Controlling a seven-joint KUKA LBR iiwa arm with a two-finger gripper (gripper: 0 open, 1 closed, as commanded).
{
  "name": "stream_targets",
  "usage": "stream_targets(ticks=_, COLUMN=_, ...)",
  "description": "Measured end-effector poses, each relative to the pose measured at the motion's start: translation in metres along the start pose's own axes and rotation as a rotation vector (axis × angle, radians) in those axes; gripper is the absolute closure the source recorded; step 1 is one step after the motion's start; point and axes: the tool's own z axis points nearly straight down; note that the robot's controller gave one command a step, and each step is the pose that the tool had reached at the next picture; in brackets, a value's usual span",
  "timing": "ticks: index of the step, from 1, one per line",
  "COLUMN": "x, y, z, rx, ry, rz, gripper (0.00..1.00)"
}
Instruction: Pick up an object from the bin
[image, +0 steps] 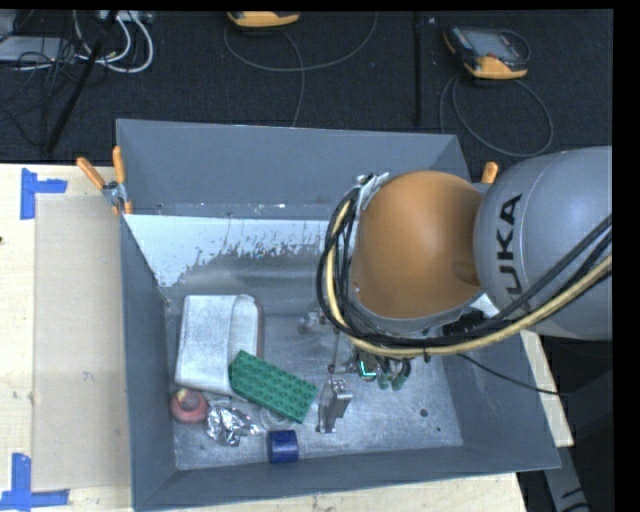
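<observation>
Orange wrist cover (415, 245) over the bin (280, 170); nothing lifted yet.
Gripper (335, 405) hangs low, just beside the right end of a flat green studded plate (272, 386) near the bin's front. I cannot tell how far it is open, or whether it holds anything. Nearby lie a white spongy block (215, 342), crumpled foil (230, 428) and a blue cube (283, 446). Grasp and lift look undone.

So the big rounded orange cover (415, 245) on the wrist sits right over the gripper (335, 405), hiding its upper body plus a chunk of floor on the right of the grey metal bin (300, 160). The grey arm (560, 240) runs off the right edge. The flat green studded plate (272, 386) covers a lower corner of the white padded block (210, 335). The crumpled silvery lump (228, 427) is too small to identify, honestly.
</observation>
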Motion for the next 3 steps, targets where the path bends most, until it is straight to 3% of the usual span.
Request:
stream_targets(ticks=1, x=-0.069, y=0.035, z=0.147, rx=0.001, ry=-0.003, rz=-0.114, gripper=0.00)
stream_targets(ticks=2, x=-0.070, y=0.037, z=0.141, rx=-0.003, ry=-0.009, rz=-0.110, gripper=1.00)
stream_targets(ticks=3, x=-0.058, y=0.030, z=-0.005, rx=-0.001, ry=-0.018, rz=-0.112, gripper=1.00)
